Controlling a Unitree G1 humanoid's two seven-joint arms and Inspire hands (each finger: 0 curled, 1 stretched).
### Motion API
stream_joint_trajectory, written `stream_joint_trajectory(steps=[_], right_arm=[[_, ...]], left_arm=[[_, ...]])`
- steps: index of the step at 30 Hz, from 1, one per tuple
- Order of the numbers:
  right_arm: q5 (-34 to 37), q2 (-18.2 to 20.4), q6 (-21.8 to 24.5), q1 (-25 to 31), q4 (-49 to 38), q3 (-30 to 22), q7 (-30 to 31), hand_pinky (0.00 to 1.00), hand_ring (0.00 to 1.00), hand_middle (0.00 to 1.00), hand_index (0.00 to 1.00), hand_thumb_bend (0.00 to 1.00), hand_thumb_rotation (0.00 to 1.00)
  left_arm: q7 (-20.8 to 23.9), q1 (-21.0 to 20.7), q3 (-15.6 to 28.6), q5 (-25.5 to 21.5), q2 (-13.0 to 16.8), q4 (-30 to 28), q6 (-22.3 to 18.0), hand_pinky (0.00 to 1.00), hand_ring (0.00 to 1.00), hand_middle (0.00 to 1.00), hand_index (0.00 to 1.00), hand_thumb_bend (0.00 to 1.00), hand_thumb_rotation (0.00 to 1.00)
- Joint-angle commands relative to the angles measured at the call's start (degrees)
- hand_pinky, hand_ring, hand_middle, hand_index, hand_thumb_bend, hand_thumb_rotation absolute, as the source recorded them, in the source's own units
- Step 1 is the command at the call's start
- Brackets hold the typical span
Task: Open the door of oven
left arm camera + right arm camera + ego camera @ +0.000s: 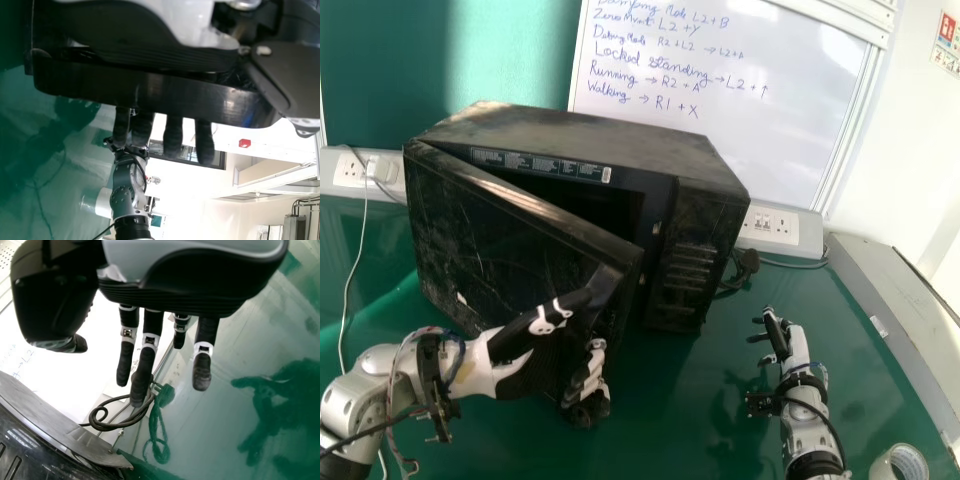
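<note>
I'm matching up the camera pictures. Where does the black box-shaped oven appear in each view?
Head view: the black box-shaped oven stands left of centre, its door ajar.
Left wrist view: the oven's door edge crosses in front of the left hand's fingers.
Right wrist view: one oven corner shows near the looped black cable.
Shared landmark: the glossy green tabletop.

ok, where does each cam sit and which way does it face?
Head: on the head, facing forward and down at the oven and table; left hand at the door, right hand right of the oven.
Left wrist: at that wrist, looking along its hand past the door's edge; right arm farther off.
Right wrist: at that wrist, looking along its hand over the table, oven and a cable.
Shared: head and left wrist both show the door and right arm.
</note>
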Motion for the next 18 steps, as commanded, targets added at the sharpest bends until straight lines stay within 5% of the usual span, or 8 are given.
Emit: stream_joint_trajectory(steps=[1, 8, 13, 15, 17, 18], right_arm=[[-0.16, -0.28, -0.16, -0.36, 0.09, 0.11, -0.5, 0.16, 0.23, 0.36, 0.59, 0.58, 0.39], [-0.12, -0.38, -0.27, -0.3, 0.13, 0.08, -0.26, 0.17, 0.23, 0.36, 0.58, 0.59, 0.42], [-0.31, -0.43, 0.01, -0.39, 0.14, 0.25, -0.51, 0.17, 0.23, 0.36, 0.57, 0.59, 0.4], [-0.44, -0.44, -0.1, -0.37, 0.11, 0.39, -0.6, 0.16, 0.23, 0.36, 0.58, 0.58, 0.39], [-0.44, -0.47, -0.27, -0.34, 0.08, 0.4, -0.53, 0.17, 0.23, 0.35, 0.59, 0.57, 0.38], [-0.44, -0.48, -0.19, -0.37, 0.09, 0.4, -0.53, 0.16, 0.23, 0.36, 0.59, 0.57, 0.37]], left_arm=[[-2.2, -2.88, 3.62, -8.13, -0.49, 1.84, 1.25, 0.0, 0.0, 0.04, 0.06, 0.86, 0.69], [-4.43, -2.75, 5.78, -9.79, -0.13, 4.5, -0.31, 0.0, 0.0, 0.04, 0.07, 0.84, 0.6], [-10.86, -4.39, 5.62, -10.58, 2.11, 8.72, 0.11, 0.0, 0.0, 0.04, 0.09, 0.84, 0.57], [-15.34, -5.79, 6.22, -13.39, 1.9, 13.06, 3.17, 0.0, 0.01, 0.05, 0.14, 0.77, 0.45], [-19.47, -6.73, 6.88, -14.22, 1.22, 16.97, 2.23, 0.0, 0.04, 0.09, 0.27, 0.69, 0.35], [-20.79, -7.09, 7.18, -14.21, 1.34, 18.25, 2.4, 0.01, 0.05, 0.1, 0.37, 0.6, 0.22]])
